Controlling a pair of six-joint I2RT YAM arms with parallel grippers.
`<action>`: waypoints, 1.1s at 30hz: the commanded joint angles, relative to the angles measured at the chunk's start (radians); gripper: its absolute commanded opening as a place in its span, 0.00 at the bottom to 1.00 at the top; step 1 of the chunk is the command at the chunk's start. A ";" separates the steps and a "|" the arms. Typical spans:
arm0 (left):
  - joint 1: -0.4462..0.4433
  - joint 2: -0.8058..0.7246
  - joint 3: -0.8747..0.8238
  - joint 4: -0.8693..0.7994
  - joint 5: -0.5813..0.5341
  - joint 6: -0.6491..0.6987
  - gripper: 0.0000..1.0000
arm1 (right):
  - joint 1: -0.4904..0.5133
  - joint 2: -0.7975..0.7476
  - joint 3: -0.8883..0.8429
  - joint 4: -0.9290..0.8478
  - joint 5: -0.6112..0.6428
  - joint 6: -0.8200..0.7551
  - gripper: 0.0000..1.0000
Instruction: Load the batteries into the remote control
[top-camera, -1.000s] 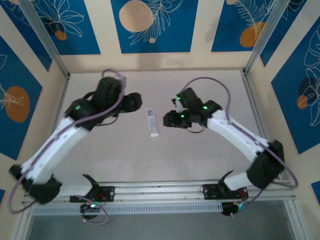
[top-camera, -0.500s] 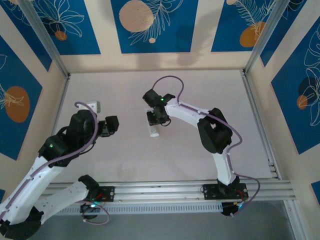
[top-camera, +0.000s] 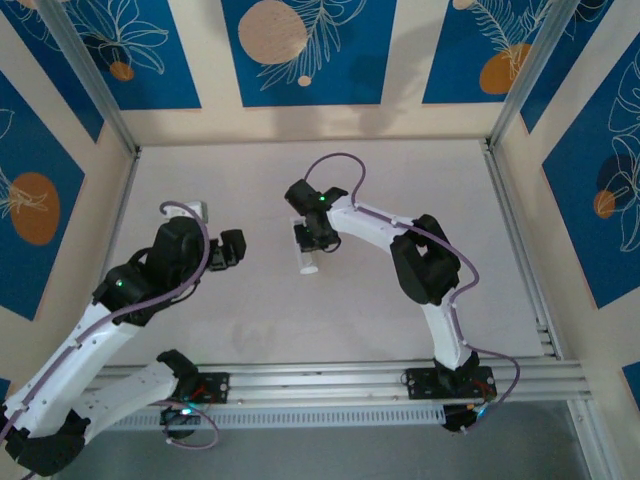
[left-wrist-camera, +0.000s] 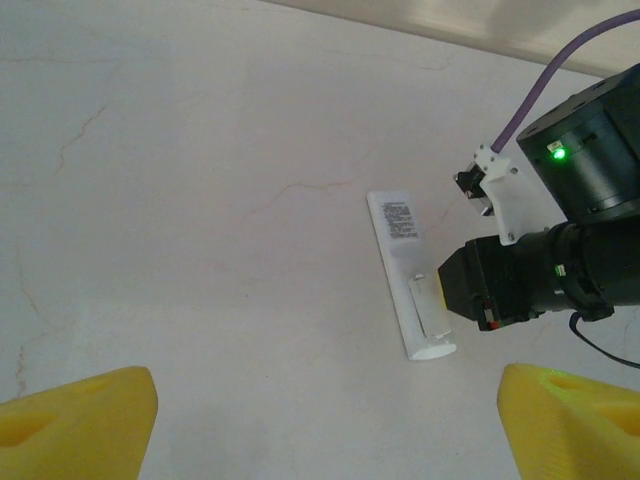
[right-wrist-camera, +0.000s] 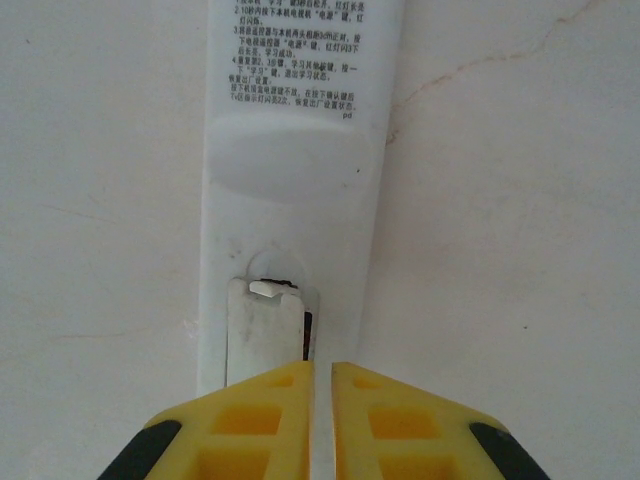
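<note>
The remote control is a slim white bar lying back-side up mid-table, with a printed label at its far part. Its battery cover sits slightly askew, with a dark slit along its right edge. My right gripper hangs just over that cover end, its yellow fingers shut with nothing between them. My left gripper stands to the remote's left, well apart from it, and is open and empty. In the left wrist view the remote lies beside the right arm's black wrist. The batteries are out of view.
Patterned walls and metal posts close in the table's sides and back. A metal rail runs along the near edge.
The left arm has drawn back from the remote toward the near left. The right arm has swung in over the remote's near end and stayed there.
</note>
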 joint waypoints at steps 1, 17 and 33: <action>0.013 -0.002 -0.008 0.019 -0.007 -0.016 0.89 | 0.013 0.021 -0.004 -0.009 -0.037 -0.002 0.13; 0.015 0.010 -0.022 0.037 0.004 -0.029 0.92 | 0.026 0.012 0.015 -0.036 -0.014 0.002 0.13; 0.019 0.007 -0.042 0.038 0.020 -0.041 0.93 | 0.078 -0.143 -0.119 -0.031 -0.015 0.113 0.22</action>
